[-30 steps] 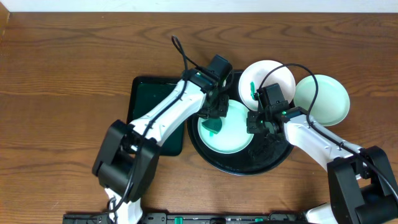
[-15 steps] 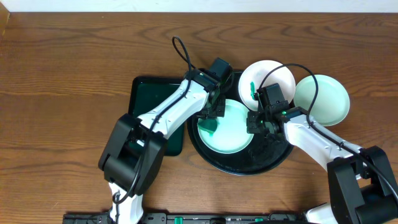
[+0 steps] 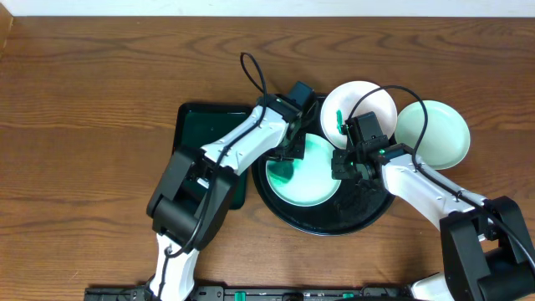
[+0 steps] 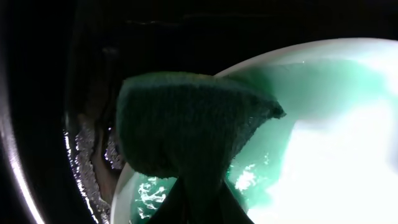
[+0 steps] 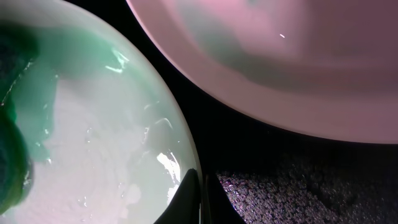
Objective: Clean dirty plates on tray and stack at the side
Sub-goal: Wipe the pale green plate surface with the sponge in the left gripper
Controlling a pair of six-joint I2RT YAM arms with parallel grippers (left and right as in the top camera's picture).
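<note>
A pale-mint plate (image 3: pixel 311 174) lies on the round black tray (image 3: pixel 368 205). My left gripper (image 3: pixel 288 157) is shut on a dark green sponge (image 3: pixel 284 170) that presses on the plate's wet left part; the sponge (image 4: pixel 186 124) and plate (image 4: pixel 329 143) also show in the left wrist view, with the gripper (image 4: pixel 200 205) below. My right gripper (image 3: pixel 340 164) is shut on this plate's right rim, as the right wrist view (image 5: pixel 200 199) also shows. A second plate (image 3: pixel 366 104) with a green smear sits at the tray's back rim. A third plate (image 3: pixel 435 134) lies on the table to the right.
A rectangular dark green tray (image 3: pixel 196 138) lies left of the black tray, under my left arm. The table is brown wood. In the right wrist view the smeared plate (image 5: pixel 286 62) fills the top and the tray's wet floor (image 5: pixel 311 186) the lower right.
My left arm has swung its elbow to the right, and the sponge has slid a little on the plate's left part. The right arm and the plates have not moved.
</note>
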